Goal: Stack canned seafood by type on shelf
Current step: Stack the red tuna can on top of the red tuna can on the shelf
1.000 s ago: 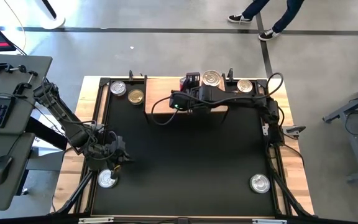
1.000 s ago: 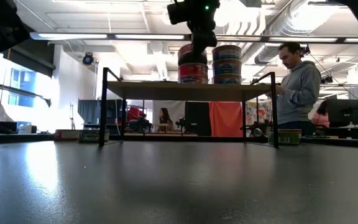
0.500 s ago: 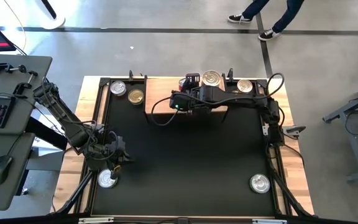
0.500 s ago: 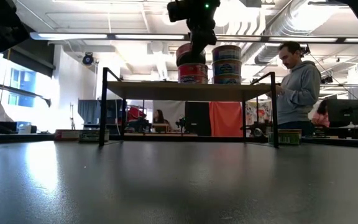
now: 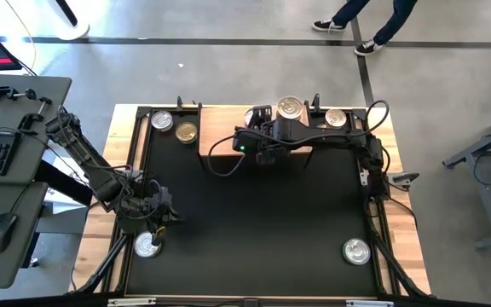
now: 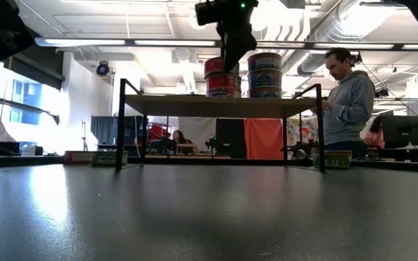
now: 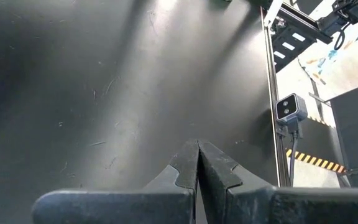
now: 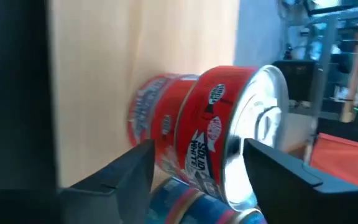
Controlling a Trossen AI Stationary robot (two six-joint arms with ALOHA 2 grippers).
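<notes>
The shelf (image 5: 222, 136) (image 6: 180, 105) stands at the table's far edge. On it is a stack of two red cans (image 6: 223, 85) with a bluish stack (image 6: 265, 72) (image 5: 290, 107) just to its right. The top red can (image 8: 229, 124) (image 6: 220, 67) rests slightly askew on the lower red can (image 8: 154, 118). My right gripper (image 8: 197, 158) (image 5: 262, 115) is open at the near side of the red stack. One finger is on the shelf side and one on the lid side. My left gripper (image 7: 197, 155) (image 5: 162, 213) is shut over the mat's near left part. My right gripper stands open before the top red can, coming level from the near side. One finger (image 8: 272, 171) lies across the picture of the lid's rim (image 8: 253, 134). I cannot tell whether it touches the can.
Two loose cans (image 5: 162, 121) (image 5: 187, 132) lie at the far left. One can (image 5: 335, 118) lies at the far right. Two silver-lidded cans (image 5: 149, 246) (image 5: 356, 251) lie near the mat's near corners. A person (image 6: 347, 94) stands beyond the table.
The top red can has sunk a little and now sits on the lower red can, shifted slightly left. The right gripper has stayed by the stack and drawn back slightly toward the near edge.
</notes>
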